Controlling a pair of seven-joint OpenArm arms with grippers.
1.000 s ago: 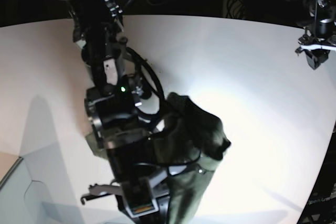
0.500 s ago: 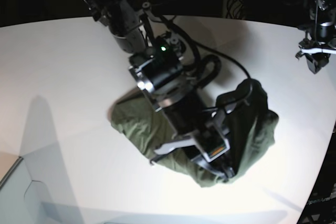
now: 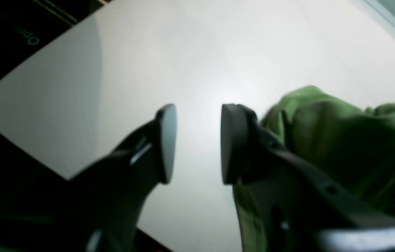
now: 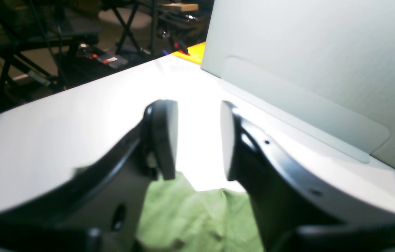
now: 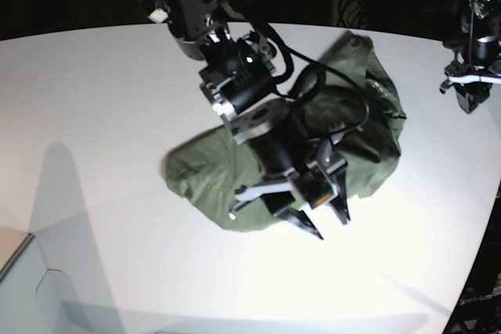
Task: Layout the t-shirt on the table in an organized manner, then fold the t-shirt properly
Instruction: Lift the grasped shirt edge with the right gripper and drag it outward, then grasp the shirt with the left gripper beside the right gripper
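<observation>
Base view: my right gripper hangs spread, empty, over the crumpled t-shirt; grabbing bunched layers would worsen the heap.

Only one piece of writing shows: in the left wrist view, faint greenish letters stand upside down on a dark surface past the tabletop's edge, in the upper left corner. They seem to begin "Ope", and the rest is cut off or too dim to read. Nothing on the t-shirt or the table is legible.
</observation>
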